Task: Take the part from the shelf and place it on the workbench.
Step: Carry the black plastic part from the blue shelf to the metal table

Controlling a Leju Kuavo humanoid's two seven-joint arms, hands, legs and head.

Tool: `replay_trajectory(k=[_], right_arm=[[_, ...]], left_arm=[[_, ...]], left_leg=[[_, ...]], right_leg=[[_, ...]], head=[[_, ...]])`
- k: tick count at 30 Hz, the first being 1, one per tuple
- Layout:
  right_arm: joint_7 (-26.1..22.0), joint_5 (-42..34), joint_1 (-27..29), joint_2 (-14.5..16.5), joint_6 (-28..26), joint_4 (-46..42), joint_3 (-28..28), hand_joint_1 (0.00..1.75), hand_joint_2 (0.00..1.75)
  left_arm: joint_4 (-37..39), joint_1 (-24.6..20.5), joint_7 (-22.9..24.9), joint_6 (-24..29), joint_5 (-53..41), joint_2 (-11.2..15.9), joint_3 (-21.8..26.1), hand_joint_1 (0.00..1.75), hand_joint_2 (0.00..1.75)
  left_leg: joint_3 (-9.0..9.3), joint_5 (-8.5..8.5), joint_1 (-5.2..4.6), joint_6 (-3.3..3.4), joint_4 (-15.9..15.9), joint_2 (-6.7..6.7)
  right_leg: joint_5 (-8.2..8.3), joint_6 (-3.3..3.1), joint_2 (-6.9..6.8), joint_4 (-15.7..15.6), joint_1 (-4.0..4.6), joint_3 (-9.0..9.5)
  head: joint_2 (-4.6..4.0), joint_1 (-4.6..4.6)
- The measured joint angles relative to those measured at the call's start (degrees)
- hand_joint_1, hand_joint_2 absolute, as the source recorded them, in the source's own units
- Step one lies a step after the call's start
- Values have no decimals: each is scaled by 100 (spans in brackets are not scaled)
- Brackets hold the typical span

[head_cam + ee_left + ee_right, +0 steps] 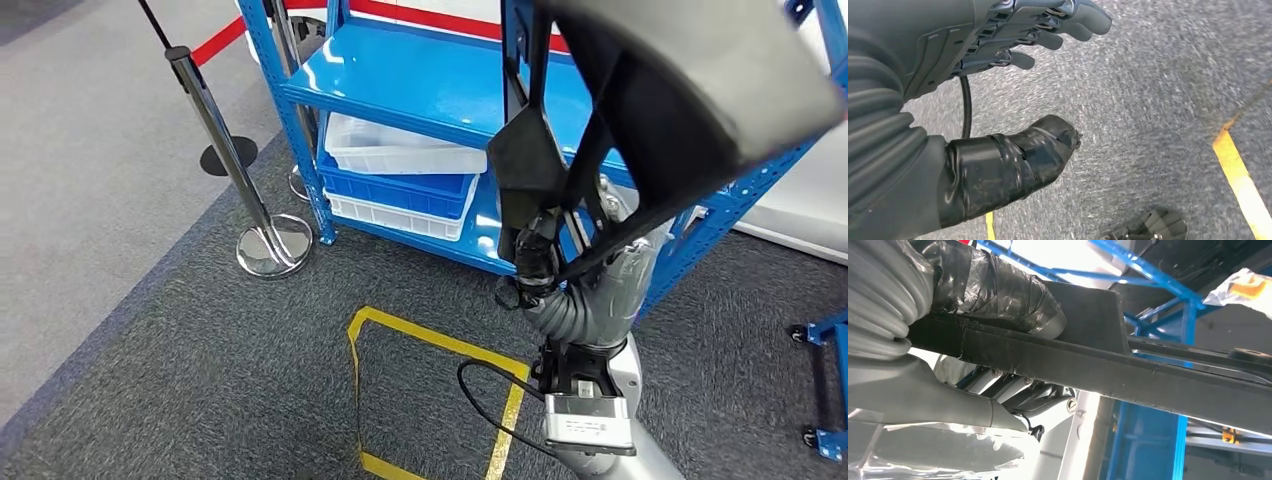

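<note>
The large black, matte, ribbed plastic part (680,90) is off the blue steel shelf (420,85) and raised in front of the head camera, likely so it clears the uprights on the way to the bench. The right hand (535,255) grips a flat strut, thumb taped (for friction, probably). The left hand (998,60) hangs over grey carpet (1148,100), fingers (1068,22) apart, holding nothing.

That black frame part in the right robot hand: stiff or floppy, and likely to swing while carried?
Likely stiff: the black frame part keeps straight struts. Probably light, being open framework. It extends far beyond the right robot hand, so it may swing or snag the blue shelf.
</note>
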Motion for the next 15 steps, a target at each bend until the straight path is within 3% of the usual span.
replay_trajectory(k=[1,3,4,6,8,10,11,13,15], right_arm=[[3,-2,0,-2,1,0,0,175,175],[11,-12,-3,-4,3,-1,0,175,175],[13,-22,-6,-4,4,-1,0,175,175],[13,-60,-18,-3,4,-2,0,175,175],[11,-107,-24,-2,4,-3,0,175,175],[6,-148,-20,-2,4,-3,0,175,175],[3,-172,-19,-1,4,-3,0,175,175],[-8,-217,-21,-1,4,-3,0,175,175],[-28,-279,-24,-2,4,-3,0,175,175]], left_arm=[[0,-2,3,1,-1,1,0,0,175],[1,10,13,4,-1,8,0,0,175],[1,24,19,5,-1,7,0,0,175],[1,32,31,8,-2,5,0,0,175],[0,20,34,8,-3,-3,0,0,175],[0,19,38,8,-3,-3,0,0,175],[1,26,40,8,-5,-3,0,0,175],[1,36,40,15,-14,-3,0,0,175],[0,14,37,33,-33,-7,0,0,175]], left_leg=[[-52,2,13,-28,31,-53],[-112,25,39,-86,38,-159],[-135,8,40,-117,65,-138],[-292,-162,48,-189,371,64],[-647,-444,91,-275,1045,305],[-919,-515,146,-336,1497,382],[-909,-401,169,-355,1431,402],[-599,-6,197,-368,745,537],[-292,203,140,-332,109,732]], right_leg=[[-29,-14,59,-61,4,23],[-5,-51,-22,-112,10,39],[8,-78,-83,-148,0,58],[32,-120,-222,-218,-27,106],[32,-131,-367,-238,-14,126],[19,-131,-514,-238,-9,131],[9,-126,-580,-238,-9,138],[-16,-96,-696,-240,-12,172],[-43,-43,-793,-245,8,199]], head=[[0,-1],[0,3],[0,-6],[0,-58],[0,-104],[0,-106],[0,-107],[0,-108],[0,-101]])
